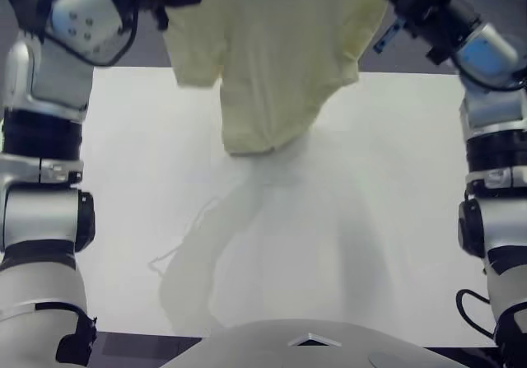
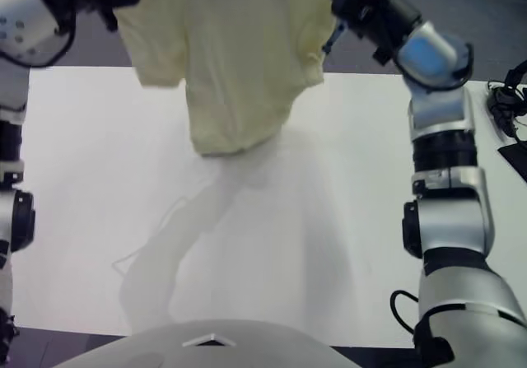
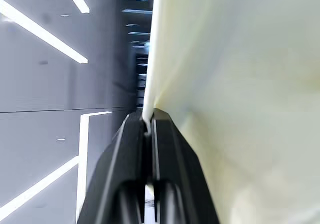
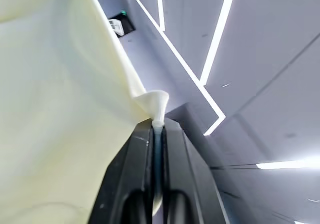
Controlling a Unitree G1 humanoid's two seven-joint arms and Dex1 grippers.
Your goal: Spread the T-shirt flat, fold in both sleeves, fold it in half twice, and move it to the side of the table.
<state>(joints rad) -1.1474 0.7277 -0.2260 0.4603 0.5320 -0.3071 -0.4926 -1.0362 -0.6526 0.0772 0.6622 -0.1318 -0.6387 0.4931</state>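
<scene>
A pale yellow T-shirt hangs in the air over the far half of the white table, its lowest edge a little above the surface. Both arms are raised at the top corners of the head views, one at each upper side of the cloth. In the left wrist view my left gripper is shut on an edge of the T-shirt. In the right wrist view my right gripper is shut on a bunched corner of the T-shirt. The top of the garment runs out of the head views.
The table's near half carries the shirt's shadow. Black cables lie past the table's right edge. Dark floor borders the table at the far side.
</scene>
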